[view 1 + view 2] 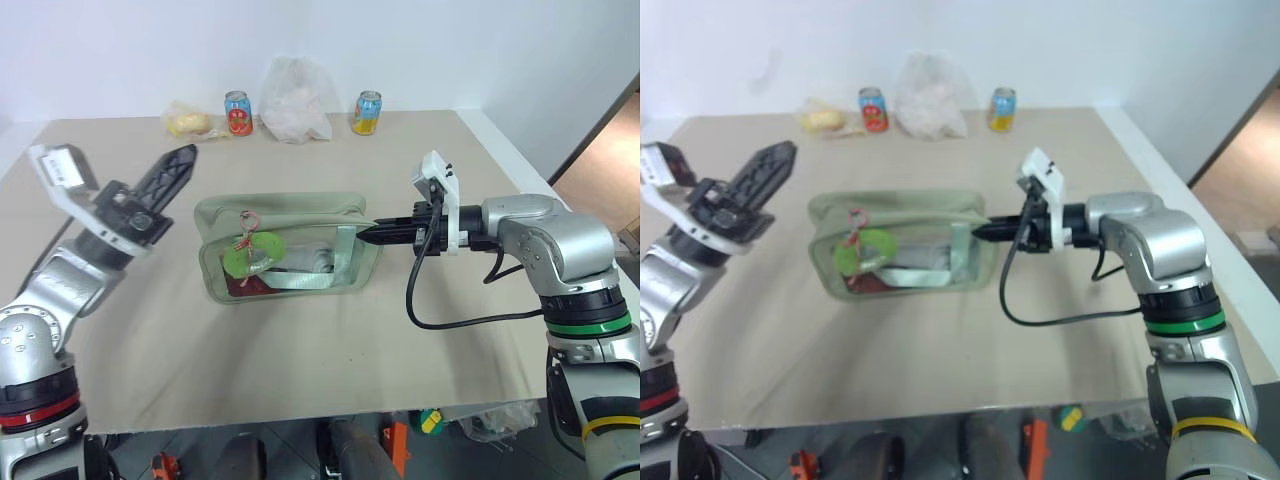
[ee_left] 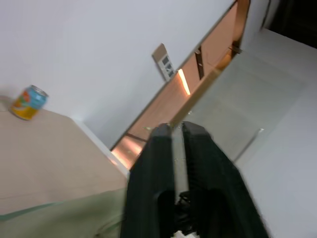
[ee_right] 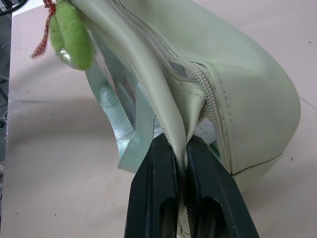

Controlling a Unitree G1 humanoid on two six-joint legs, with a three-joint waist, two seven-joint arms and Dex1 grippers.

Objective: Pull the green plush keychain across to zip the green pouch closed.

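No legible text, labels or numbers anywhere.

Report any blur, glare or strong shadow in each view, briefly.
Left eye view: even lighting, soft shadow beside the green pouch. Right eye view: much the same, slightly hazier. Left wrist view: smeared, with the left hand and the can soft-edged. Right wrist view: crisp, with glare on the pouch's shiny strap trim below the green plush keychain.

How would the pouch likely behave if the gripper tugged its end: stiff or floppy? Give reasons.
Probably floppy: the pouch fabric folds and puckers where the right gripper pinches its end. Likely light, since its sides sag. It may slide across the table rather than tip, lying low and wide.
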